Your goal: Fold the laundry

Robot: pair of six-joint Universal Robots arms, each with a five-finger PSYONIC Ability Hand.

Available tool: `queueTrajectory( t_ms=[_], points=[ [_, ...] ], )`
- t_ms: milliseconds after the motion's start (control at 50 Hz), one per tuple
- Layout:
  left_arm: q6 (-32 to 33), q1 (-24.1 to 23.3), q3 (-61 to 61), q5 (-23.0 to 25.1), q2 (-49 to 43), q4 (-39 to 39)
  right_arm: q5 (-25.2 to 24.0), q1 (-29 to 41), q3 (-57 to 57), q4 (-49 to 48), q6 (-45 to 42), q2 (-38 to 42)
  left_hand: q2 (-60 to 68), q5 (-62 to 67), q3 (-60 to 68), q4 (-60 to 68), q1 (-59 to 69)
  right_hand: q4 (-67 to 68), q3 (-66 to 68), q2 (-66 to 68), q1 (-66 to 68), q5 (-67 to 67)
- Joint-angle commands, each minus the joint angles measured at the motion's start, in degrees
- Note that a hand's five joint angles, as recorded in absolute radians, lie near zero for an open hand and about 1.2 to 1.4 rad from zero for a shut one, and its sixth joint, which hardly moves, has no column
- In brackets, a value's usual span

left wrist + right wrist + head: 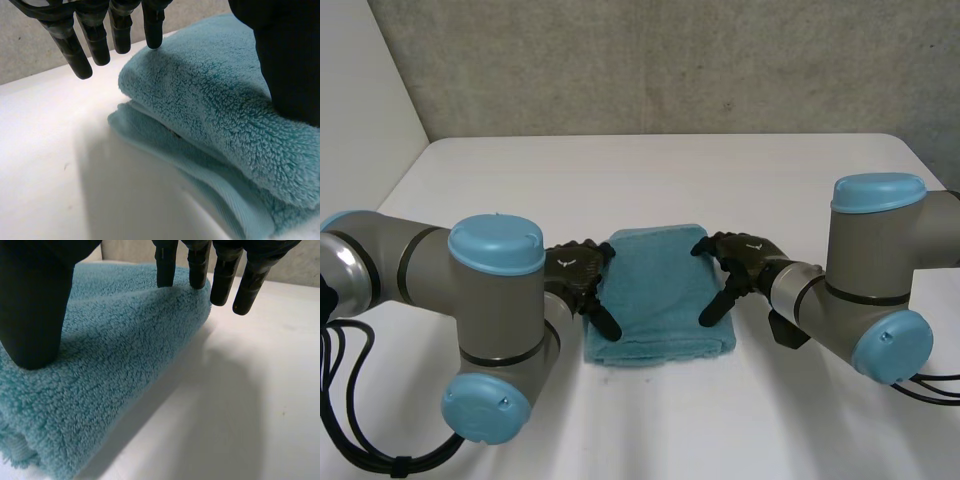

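A folded teal towel (655,293) lies in a thick stack on the white table (650,180), between my two hands. My left hand (578,280) is at the towel's left edge, open, its straight fingers (152,25) reaching the towel (220,110) at its far corner and its thumb (295,65) resting on top. My right hand (740,265) is at the right edge, open too, with fingertips (167,267) touching the towel (115,370) near its far corner and the thumb (35,315) lying on the top layer. Neither hand pinches the cloth.
The white table stretches bare in front of and behind the towel. A grey wall (670,60) closes the far side. My arms (470,280) flank the towel low over the table.
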Motion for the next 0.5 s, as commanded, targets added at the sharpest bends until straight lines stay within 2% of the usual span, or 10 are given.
queueTrajectory(
  t_ms=[20, 120, 160, 180, 220, 260, 320, 400, 420, 500],
  points=[
    [0.8, -0.7, -1.4, 0.2, 2.2, -1.7, 0.7, 0.2, -1.7, 4.1, -6.2, 0.3, -1.8, -2.8, -2.4, -1.8, -1.4, -3.4, -2.4, -2.8, -2.1, -3.5],
    [0.7, -1.5, -0.9, 0.2, 7.7, -1.9, 2.7, 0.0, -2.5, 4.1, -6.0, -2.5, -1.8, -2.8, -2.4, -1.8, -1.4, -3.4, -2.4, -2.8, -2.1, -3.5],
    [0.8, -1.5, -0.6, 0.2, 10.4, -2.0, 5.6, -0.4, -3.2, 4.1, -6.1, -9.9, -1.8, -2.8, -2.4, -1.8, -1.4, -3.4, -2.4, -2.8, -2.1, -3.5],
    [1.0, -0.9, 0.1, 0.3, 13.1, -2.0, 5.6, -0.4, -3.2, 4.1, -6.1, -9.9, -1.8, -2.8, -2.4, -1.8, -1.4, -3.4, -2.4, -2.8, -2.1, -3.5],
    [1.0, -0.8, 1.1, 0.4, 16.0, -2.5, 8.6, -0.5, -3.5, 3.9, -6.0, -16.7, -1.8, -2.7, -2.4, -1.7, -1.3, -3.4, -2.4, -2.8, -2.1, -3.5],
    [1.3, -0.1, 2.2, 0.4, 18.7, -3.7, 10.0, -0.7, -3.9, 3.7, -6.0, -19.9, -1.6, -2.5, -2.2, -1.6, -1.2, -3.4, -2.4, -2.8, -2.1, -3.5],
    [1.4, 2.9, 4.9, 0.7, 23.5, -8.4, 13.1, -1.6, -4.5, 3.5, -6.4, -25.1, -1.0, -1.9, -1.6, -0.9, -0.5, -3.4, -2.4, -2.8, -2.1, -3.5],
    [2.0, 8.7, 9.6, 2.4, 27.6, -18.3, 14.7, -5.0, -4.5, 3.9, -6.7, -28.6, -1.6, -2.5, -2.2, -1.5, -1.2, -3.4, -2.4, -2.8, -2.1, -3.5],
    [2.0, 8.7, 9.6, 2.4, 27.6, -18.3, 14.9, -6.0, -4.6, 4.4, -6.9, -29.7, -1.6, -2.5, -2.2, -1.6, -1.2, -3.4, -2.4, -2.8, -2.1, -3.5],
    [2.0, 13.2, 10.3, 6.9, 30.9, -22.8, 14.9, -7.1, -4.6, 5.1, -7.3, -31.4, -1.8, -2.8, -2.4, -1.8, -1.4, -3.4, -2.4, -2.8, -2.1, -3.5]
  ],
)
